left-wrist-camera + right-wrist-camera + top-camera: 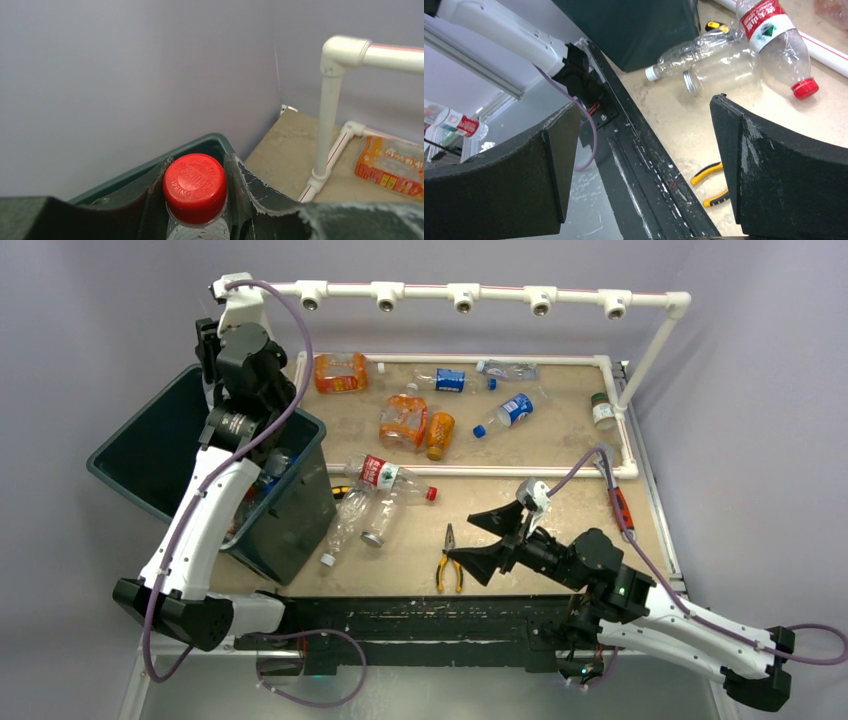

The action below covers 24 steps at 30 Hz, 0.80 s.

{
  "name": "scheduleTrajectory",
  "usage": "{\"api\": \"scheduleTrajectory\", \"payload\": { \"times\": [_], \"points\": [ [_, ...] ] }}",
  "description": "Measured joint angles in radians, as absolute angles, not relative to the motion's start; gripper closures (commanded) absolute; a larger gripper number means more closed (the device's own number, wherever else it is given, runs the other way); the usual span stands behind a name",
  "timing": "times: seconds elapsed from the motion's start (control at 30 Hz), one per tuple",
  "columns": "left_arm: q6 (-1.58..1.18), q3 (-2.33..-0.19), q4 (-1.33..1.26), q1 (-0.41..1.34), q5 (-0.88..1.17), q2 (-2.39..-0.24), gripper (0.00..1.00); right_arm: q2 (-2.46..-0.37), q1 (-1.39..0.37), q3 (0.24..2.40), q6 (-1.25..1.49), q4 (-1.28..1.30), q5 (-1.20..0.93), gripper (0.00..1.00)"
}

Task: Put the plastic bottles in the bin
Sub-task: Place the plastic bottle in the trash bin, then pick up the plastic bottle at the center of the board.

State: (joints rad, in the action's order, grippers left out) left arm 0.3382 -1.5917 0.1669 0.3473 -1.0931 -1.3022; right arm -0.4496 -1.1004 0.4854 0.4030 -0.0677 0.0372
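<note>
Grip, left: left gripper (200, 160) is clenched on a red-capped bottle (195, 190), one dark finger (150, 200) on each side of the neck, cap end towards the camera.
Position, left: held bottle sits above the bin (200, 141), whose rim shows just beyond the cap. From the top view the fingers themselves cannot be made out behind the arm.
Grip, right: right gripper (644, 150) is released, jaws spread wide with nothing between them.
Position, right: right gripper (465, 540) hangs well above the near part of the table (540, 455), just right of the yellow-handled pliers (447, 562).
Bin: dark bin (290, 515) stands at the left side of the table, tilted, mouth open upward.
Bottles, near: red-labelled bottle (390, 478) lies just right of the bin. Two clear bottles (350, 520) lie beside it and touch it.
Bottles, far: inside the white pipe frame (450, 358) lie an orange pack (340, 372), two orange bottles (403, 422), two blue-labelled bottles (450, 380), a clear bottle and a green-capped bottle (602, 410) at the far right.
Other item: red-handled tool (620, 508) lies near the right edge.
</note>
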Motion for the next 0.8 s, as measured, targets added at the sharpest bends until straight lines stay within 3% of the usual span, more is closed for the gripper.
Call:
{"api": "scheduleTrajectory", "payload": {
  "times": [0.1, 0.23, 0.27, 0.5, 0.8],
  "points": [
    [0.263, -1.557, 0.224, 0.307, -1.07, -1.303, 0.76, -0.453, -1.1, 0.47, 0.413, -0.068, 0.039, 0.01],
    [0.218, -1.532, 0.242, 0.3, -1.059, -1.301, 0.15, -0.463, -1.1, 0.46, 0.425, -0.074, 0.039, 0.01],
    [0.213, -1.527, 0.246, 0.3, -1.058, -1.301, 0.09, -0.465, -1.1, 0.458, 0.427, -0.075, 0.039, 0.01],
    [0.102, -1.549, 0.338, 0.299, -0.976, -1.255, 0.01, -0.472, -1.1, 0.455, 0.432, -0.075, 0.058, 0.01],
    [-0.115, -1.736, 0.468, 0.347, -0.688, -1.146, 0.01, -0.532, -1.101, 0.455, 0.471, -0.083, 0.144, 0.01]
  ]
}}
